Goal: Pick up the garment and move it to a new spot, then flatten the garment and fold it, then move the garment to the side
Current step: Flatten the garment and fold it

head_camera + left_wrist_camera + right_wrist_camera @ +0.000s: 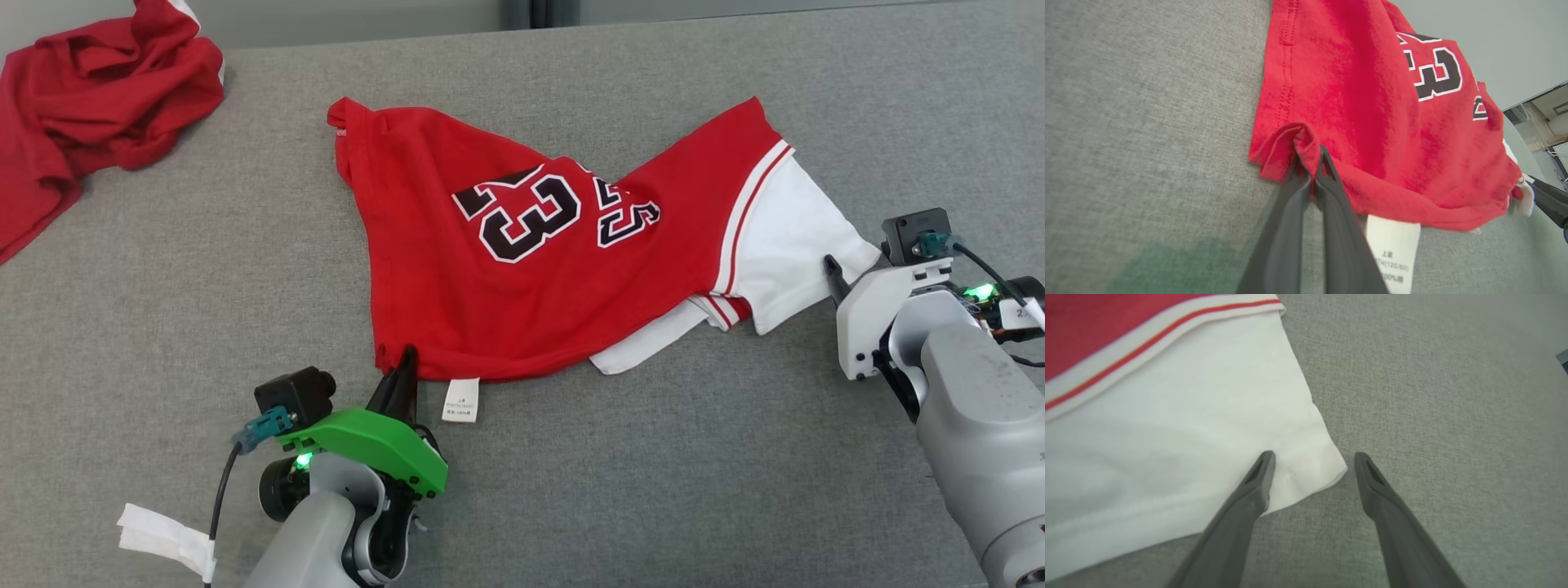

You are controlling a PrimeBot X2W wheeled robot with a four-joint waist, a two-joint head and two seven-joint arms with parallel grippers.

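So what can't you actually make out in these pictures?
Care label, left wrist view: print too small, and the bottom edge cuts it off.
Second red garment, head view: cut off by the left edge.
Jersey, head view: a fold hides part of its second number.
Left claw, left wrist view: bunched cloth hides how much it pinches.

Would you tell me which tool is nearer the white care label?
Left. The left tool grips the garment right beside the care label; the right tool is open at its white sleeve.
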